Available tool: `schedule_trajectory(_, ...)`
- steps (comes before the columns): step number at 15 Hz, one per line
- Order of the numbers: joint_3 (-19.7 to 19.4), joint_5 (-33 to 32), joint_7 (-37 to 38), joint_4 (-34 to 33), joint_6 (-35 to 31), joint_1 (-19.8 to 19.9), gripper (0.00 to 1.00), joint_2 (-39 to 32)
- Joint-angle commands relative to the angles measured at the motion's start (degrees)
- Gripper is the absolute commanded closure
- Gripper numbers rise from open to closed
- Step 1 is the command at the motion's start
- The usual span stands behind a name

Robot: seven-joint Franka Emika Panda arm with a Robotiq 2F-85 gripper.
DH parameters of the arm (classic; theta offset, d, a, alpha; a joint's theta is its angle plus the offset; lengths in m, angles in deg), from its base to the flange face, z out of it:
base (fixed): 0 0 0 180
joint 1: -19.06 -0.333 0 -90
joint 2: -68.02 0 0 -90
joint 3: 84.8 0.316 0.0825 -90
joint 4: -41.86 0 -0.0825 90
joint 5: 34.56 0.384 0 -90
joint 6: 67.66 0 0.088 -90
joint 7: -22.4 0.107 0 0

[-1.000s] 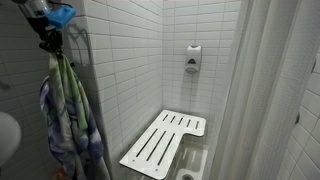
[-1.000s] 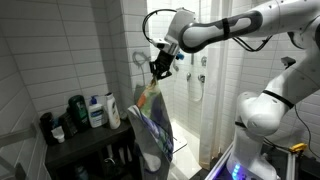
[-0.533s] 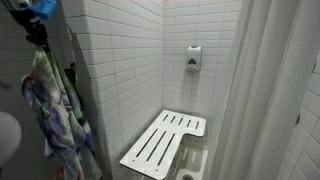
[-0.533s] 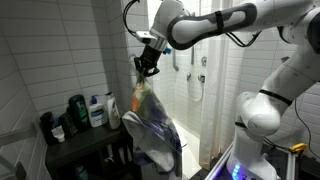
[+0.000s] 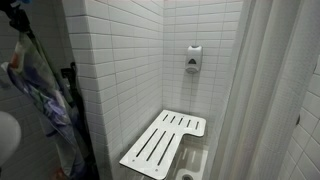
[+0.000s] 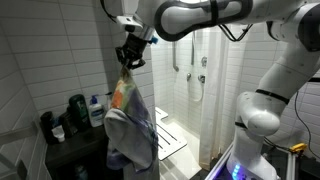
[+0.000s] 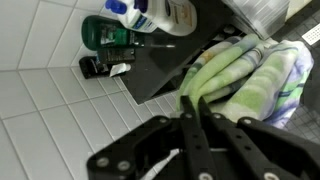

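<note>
The white tiled wall [image 5: 125, 60] filled most of both exterior views, with a pale shower curtain [image 5: 270, 90] hanging along one side. The robot arm [image 6: 200, 15] reached across the top of an exterior view, its wrist bent downward above the shelf corner. From it hung the multicoloured cloth [image 6: 130, 125], a long bunched drape of blue, white, green and orange that fell clear of the floor, just in front of the dark shelf [image 6: 75, 140]. In an exterior view the same cloth [image 5: 40, 90] hung at the left edge, close beside the tiled corner. A white slatted shower seat [image 5: 163, 142] was folded out from the wall, well apart from the cloth. Toiletry bottles [image 6: 88, 110] stood in a row on the shelf, and the wrist view showed a green bottle [image 7: 105, 32] and a white bottle [image 7: 165, 12] there. A small soap dispenser [image 5: 192, 58] sat on the far wall above the seat. The pincer [image 6: 127, 66] was pinched tight on the cloth's top edge, jaws nearly together. In the wrist view its black fingers [image 7: 192, 112] met on the green-yellow folds [image 7: 245, 75].
</note>
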Motion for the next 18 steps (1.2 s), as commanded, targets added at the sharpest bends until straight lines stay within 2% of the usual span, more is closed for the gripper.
schedule_trajectory(1, 3.2, -2.9, 0.1, -7.3, 1.7, 0.4, 0.98, -1.8)
schedule_trajectory(9, 9.7, -9.3, 1.3, -17.4, 2.9, 1.0, 0.98, -6.5)
schedule_trajectory(18, 16.0, -18.2, 3.4, -33.5, 7.1, 1.6, 0.98, -19.2)
